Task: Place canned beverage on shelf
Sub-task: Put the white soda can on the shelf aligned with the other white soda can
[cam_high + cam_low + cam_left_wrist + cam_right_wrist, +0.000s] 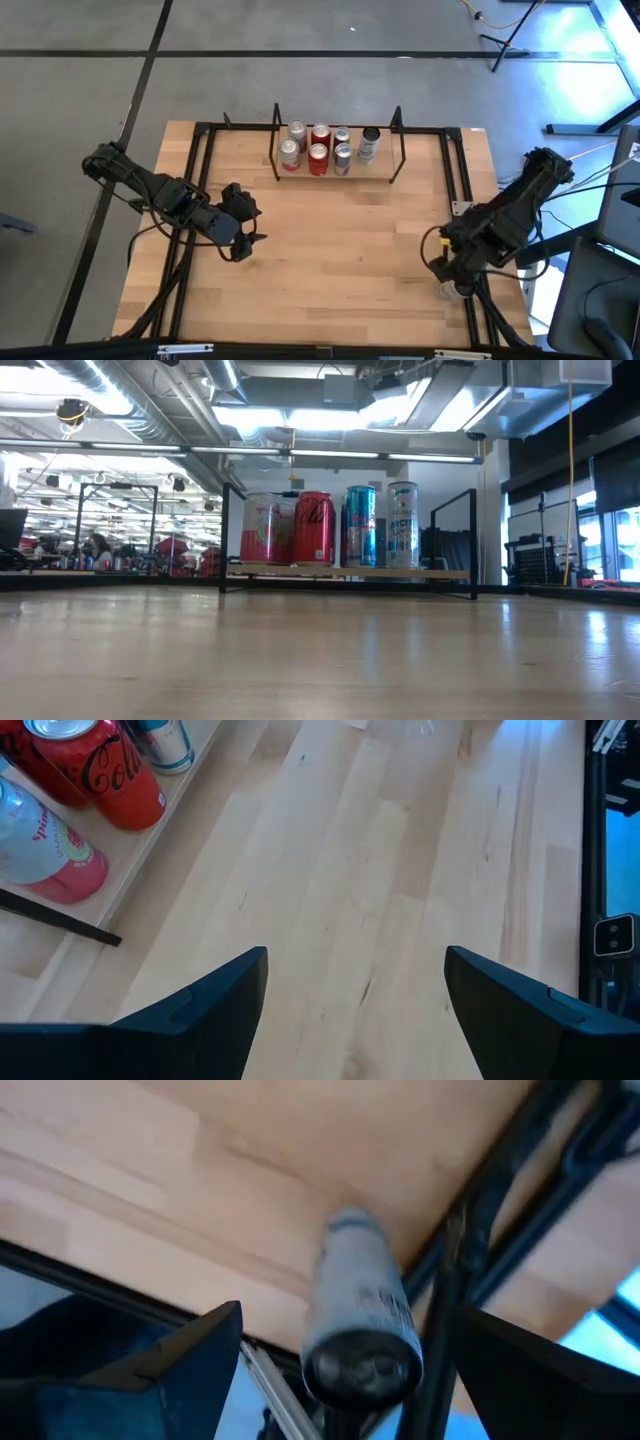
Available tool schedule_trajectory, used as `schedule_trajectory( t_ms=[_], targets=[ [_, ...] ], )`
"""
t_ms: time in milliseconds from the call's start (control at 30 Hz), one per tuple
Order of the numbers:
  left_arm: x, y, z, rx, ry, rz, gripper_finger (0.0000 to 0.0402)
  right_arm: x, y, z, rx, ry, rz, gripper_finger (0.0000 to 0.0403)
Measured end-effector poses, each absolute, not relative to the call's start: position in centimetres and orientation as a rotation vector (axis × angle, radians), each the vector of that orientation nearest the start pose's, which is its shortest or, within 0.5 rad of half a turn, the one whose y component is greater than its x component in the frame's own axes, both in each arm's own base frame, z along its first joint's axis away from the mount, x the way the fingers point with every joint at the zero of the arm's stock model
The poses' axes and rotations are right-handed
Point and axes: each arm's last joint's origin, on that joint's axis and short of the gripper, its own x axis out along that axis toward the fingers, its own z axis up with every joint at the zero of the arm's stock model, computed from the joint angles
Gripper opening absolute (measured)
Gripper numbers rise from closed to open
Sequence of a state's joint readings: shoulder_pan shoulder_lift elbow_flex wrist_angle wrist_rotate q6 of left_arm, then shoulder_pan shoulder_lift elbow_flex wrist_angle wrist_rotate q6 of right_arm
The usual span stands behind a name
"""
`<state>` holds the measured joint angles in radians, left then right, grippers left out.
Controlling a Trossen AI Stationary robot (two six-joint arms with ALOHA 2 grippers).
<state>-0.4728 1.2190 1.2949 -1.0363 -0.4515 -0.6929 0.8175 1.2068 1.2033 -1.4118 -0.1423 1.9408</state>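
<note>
From above, the shelf [385,171] stands at the far middle of the table [340,250] and carries seven cans: four in the back row and three in front, with a silver can [369,144] at the right end of the back row and a red can [318,159] in the middle of the front row. The left gripper [243,241] hovers over the left part of the table, well apart from the shelf, and the right gripper [448,278] sits at the table's near right corner over a pale can [452,290] by the black rail (that can is not on the shelf). At table height, the shelf's board [350,572] holds a pink can [259,529], a red cola can [314,528], a blue can [360,526] and a pale tall can [403,525], all upright and side by side between the black end frames. In the left wrist view, the left gripper's fingers [210,1005] are spread wide over bare wood, holding nothing, with the cola can [105,775] and a pink can [45,855] on the shelf beyond. In the right wrist view, the right gripper's fingers [180,1365] are released and spread, the silver-grey can [360,1315] standing below them but not gripped, close to the rail [480,1240].
</note>
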Motion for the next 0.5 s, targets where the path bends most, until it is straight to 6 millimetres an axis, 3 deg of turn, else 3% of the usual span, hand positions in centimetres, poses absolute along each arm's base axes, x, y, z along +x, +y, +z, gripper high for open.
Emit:
schedule_trajectory(
  t_ms=[500],
  targets=[
    [20.4,-9.0,35.3,-0.205,0.813,0.265,0.0291,11.1,17.3,28.9,1.066,1.629,-0.736,0.0335]
  ],
)
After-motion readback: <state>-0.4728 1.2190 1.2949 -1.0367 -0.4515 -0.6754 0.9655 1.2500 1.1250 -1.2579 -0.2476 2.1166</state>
